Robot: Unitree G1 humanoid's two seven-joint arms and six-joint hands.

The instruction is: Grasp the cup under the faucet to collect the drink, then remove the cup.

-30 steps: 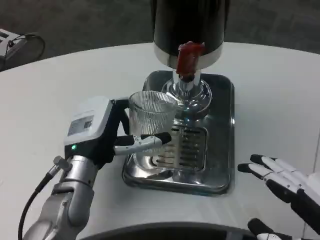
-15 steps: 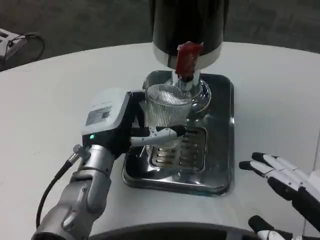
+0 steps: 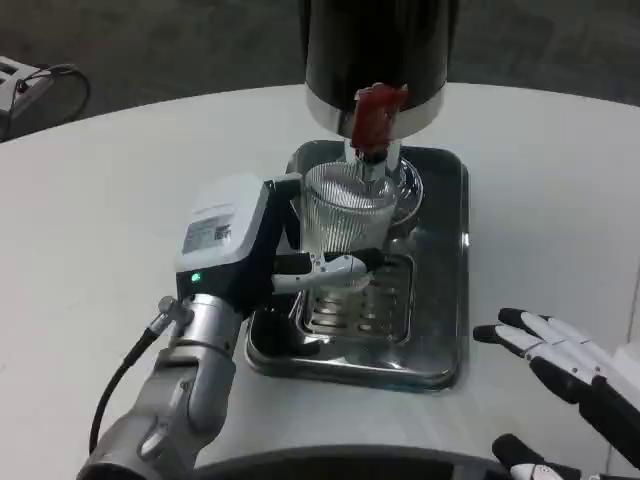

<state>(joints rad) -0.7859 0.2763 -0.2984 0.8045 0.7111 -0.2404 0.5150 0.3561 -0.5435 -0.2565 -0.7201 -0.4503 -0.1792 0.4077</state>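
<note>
A clear ribbed glass cup (image 3: 345, 213) stands upright over the steel drip tray (image 3: 440, 330), its rim just below the spout under the red faucet lever (image 3: 377, 115). My left hand (image 3: 250, 245) grips the cup from its left side, one finger wrapped across its front. The black drink dispenser (image 3: 378, 50) rises behind the tray. My right hand (image 3: 565, 370) hovers above the table at the lower right, fingers spread, holding nothing. I cannot see any liquid in the cup.
The tray's slotted grate (image 3: 365, 300) lies in front of the cup. A cable and a grey device (image 3: 30, 85) sit at the far left beyond the table edge. White table surface surrounds the tray on both sides.
My left hand has carried the cup up and to the right, from the tray's left front edge to a spot right beneath the faucet. The right hand has stayed in place.
</note>
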